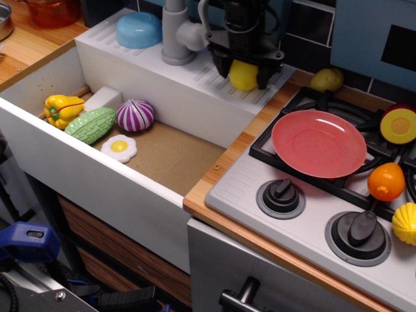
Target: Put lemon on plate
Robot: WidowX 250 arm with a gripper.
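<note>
The bright-yellow lemon (244, 78) lies on the white ribbed drainboard behind the sink, at its right end. My black gripper (243, 75) is lowered over it, with one finger on each side of the lemon. The jaws are closing on it, and the lemon rests on the drainboard. The gripper body hides the lemon's top. The coral-red plate (318, 143) sits empty on the black stove grate, to the right of the lemon and nearer the front.
A light-blue bowl (139, 29) and a grey faucet (177, 32) stand left of the gripper. A pale olive fruit (326, 79) lies by the back wall. Toy foods lie in the sink (169, 159). An orange fruit (386, 181) and a ribbed yellow toy (405, 223) sit right of the plate.
</note>
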